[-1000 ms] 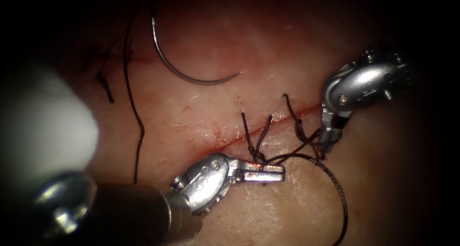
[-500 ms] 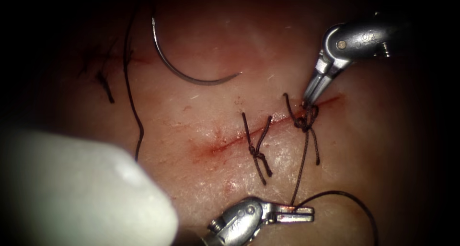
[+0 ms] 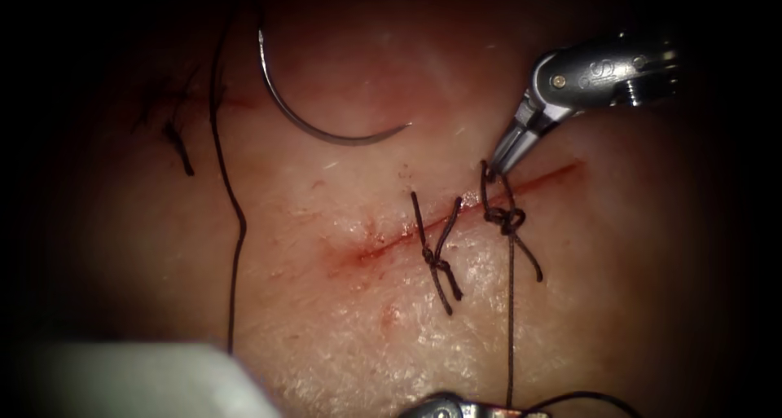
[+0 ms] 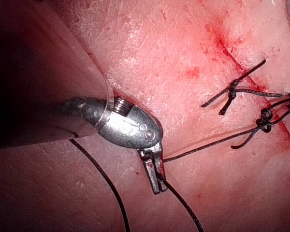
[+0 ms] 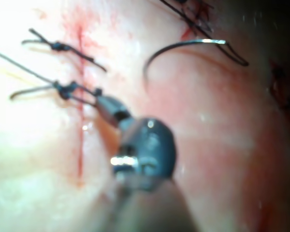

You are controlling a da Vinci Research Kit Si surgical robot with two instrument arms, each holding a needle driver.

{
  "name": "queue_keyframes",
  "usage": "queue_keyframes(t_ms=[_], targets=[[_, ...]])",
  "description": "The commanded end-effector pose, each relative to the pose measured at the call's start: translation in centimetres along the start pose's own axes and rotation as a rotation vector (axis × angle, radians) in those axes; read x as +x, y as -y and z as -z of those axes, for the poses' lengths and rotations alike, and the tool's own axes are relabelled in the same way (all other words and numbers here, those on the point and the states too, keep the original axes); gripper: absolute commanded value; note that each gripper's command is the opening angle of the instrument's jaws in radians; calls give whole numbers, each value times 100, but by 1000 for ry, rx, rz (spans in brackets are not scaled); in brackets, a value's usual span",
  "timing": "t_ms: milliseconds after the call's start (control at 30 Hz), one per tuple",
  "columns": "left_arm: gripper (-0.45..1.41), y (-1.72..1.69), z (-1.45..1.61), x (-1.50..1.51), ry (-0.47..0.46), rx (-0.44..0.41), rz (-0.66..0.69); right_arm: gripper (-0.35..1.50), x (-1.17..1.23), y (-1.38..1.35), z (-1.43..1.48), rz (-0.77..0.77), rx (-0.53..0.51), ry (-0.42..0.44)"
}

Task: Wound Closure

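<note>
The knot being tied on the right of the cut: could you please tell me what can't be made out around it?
- Endoscope view: the left tool is cut off by the picture's edge; its grip on the thread reads in the left wrist view.
- Right wrist view: the right tool is blurred, so its hold at the knot is unclear there.
- The needle lies free on the tissue.

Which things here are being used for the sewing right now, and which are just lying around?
In use:
left tool, holding the thread
right tool, holding thread by the knot
cut

Lying about:
needle, free on the tissue
finished stitch
</note>
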Motion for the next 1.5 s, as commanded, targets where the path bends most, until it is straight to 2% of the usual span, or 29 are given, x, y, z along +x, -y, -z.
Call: queue_keyframes(t_ms=[33, 133, 233, 300, 367, 400, 633, 833, 1067, 1267, 1433, 1467, 1500], targets=[[-45, -9, -6, -11, -2, 0, 3, -35, -4, -2, -12, -12, -4, -2], [-45, -15, -13, -10, -11, 2, 8, -35, -13, -2, -18, -78, -51, 5], [-45, -15, -20, -11, -14, 7, 18, -35, -28, -7, -16, -195, -158, 6], [-45, -14, -21, -11, -14, 7, 18, -35, -29, -7, -14, -202, -172, 5], [-45, -15, -23, -13, -17, 12, 27, -35, -36, -14, -3, -250, -257, 13], [-45, -15, -23, -13, -17, 12, 27, -35, -36, -14, -3, -250, -257, 13], [-45, -34, -31, -28, -31, 20, 41, -35, -46, -38, 19, -336, -452, 20], [-45, -40, -33, -30, -42, 22, 43, -35, -46, -48, 18, -356, -491, 15], [-45, -46, -35, -33, -44, 21, 46, -35, -48, -53, 3, -368, -492, 5], [-45, -37, -34, -21, -49, 18, 57, -35, -41, -36, -2, -361, -478, -6], [-45, -25, -31, 5, -59, 24, 67, -35, -27, -24, 9, -340, -488, -30], [-45, -23, -31, 9, -61, 24, 64, 0, -24, -23, 12, -344, -512, -32], [-45, -21, -31, 15, -63, 25, 57, 68, -19, -21, 16, -347, -557, -31]])
